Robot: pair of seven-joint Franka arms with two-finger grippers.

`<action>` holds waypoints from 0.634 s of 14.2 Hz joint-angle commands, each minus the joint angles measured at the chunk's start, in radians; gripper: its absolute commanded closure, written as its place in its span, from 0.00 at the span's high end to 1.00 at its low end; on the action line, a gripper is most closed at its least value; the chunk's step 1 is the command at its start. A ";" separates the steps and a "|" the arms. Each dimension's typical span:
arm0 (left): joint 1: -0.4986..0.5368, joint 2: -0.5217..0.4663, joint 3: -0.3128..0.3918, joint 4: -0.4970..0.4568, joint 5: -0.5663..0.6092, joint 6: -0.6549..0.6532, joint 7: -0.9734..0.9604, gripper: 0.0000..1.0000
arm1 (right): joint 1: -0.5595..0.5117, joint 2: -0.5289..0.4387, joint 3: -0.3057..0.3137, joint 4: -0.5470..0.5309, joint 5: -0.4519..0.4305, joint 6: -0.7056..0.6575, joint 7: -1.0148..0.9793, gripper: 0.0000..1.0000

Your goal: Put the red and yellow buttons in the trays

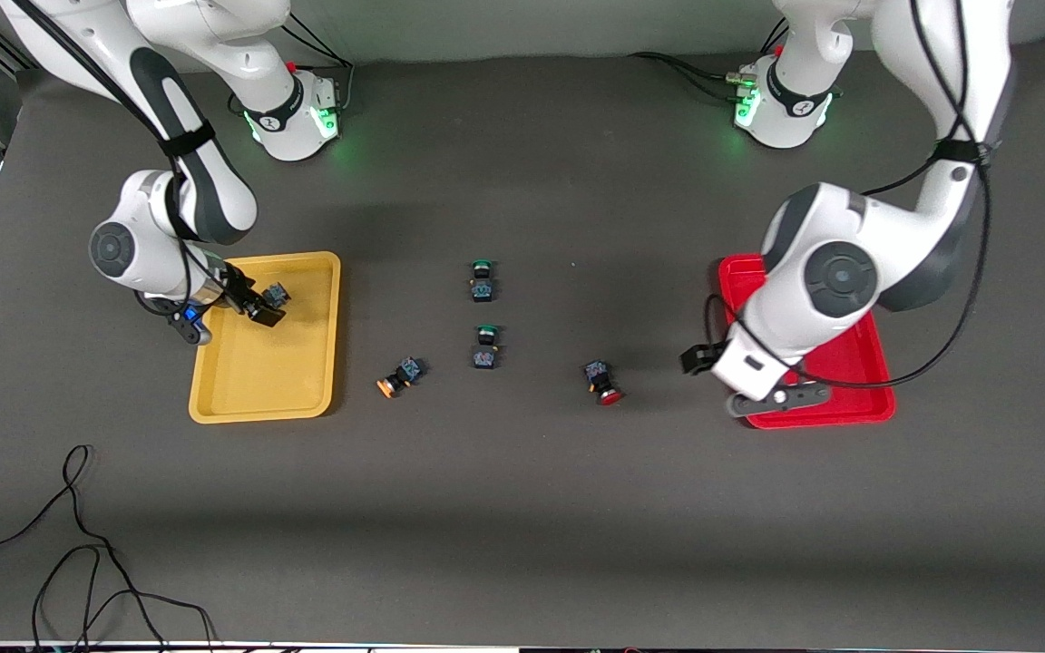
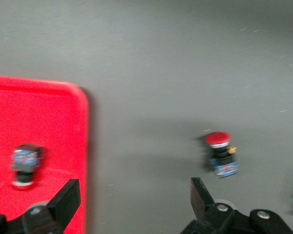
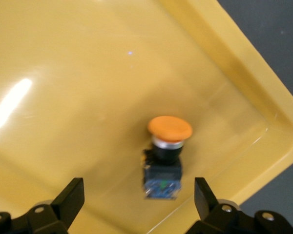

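We see one orange-capped button (image 3: 165, 158) lying on the floor of the yellow tray (image 1: 268, 390), near the tray's corner farthest from the front camera. The right claw (image 3: 136, 197) hangs just over it with its fingers spread wide and nothing between them. The second orange-capped button (image 1: 400, 375) lies on the bench (image 1: 522, 508) just beside the yellow tray, toward the middle of the bench.

In the red tray (image 2: 34, 112) lies a button (image 2: 25, 164) that we take to be red-capped, though the left wrist view is too blurred to be sure of its cap. The left claw (image 2: 134, 197) hovers over that tray's edge, fingers wide apart and empty. The other red-capped button (image 1: 604, 382) lies on the bench near the red tray, between it and the middle.

Two green-capped buttons sit at the middle of the bench, one (image 1: 483, 279) farther from the front camera than the other (image 1: 485, 346). A loose black cable (image 1: 78, 553) trails on the bench, nearer to the front camera than the yellow tray.
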 commanded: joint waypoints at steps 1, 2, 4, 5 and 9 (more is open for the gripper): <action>-0.124 0.164 0.015 0.172 0.008 -0.010 -0.120 1.00 | 0.014 -0.050 0.042 0.115 0.023 -0.119 0.077 1.00; -0.154 0.203 0.018 0.202 0.020 0.003 -0.158 1.00 | 0.013 -0.032 0.080 0.182 0.023 -0.148 0.135 1.00; -0.194 0.261 0.018 0.226 0.043 0.062 -0.221 1.00 | 0.014 0.033 0.142 0.338 0.023 -0.227 0.253 1.00; -0.206 0.282 0.018 0.224 0.048 0.087 -0.232 1.00 | 0.014 0.080 0.172 0.426 0.023 -0.266 0.322 1.00; -0.221 0.361 0.018 0.224 0.047 0.127 -0.264 1.00 | 0.021 0.275 0.297 0.658 0.011 -0.263 0.534 1.00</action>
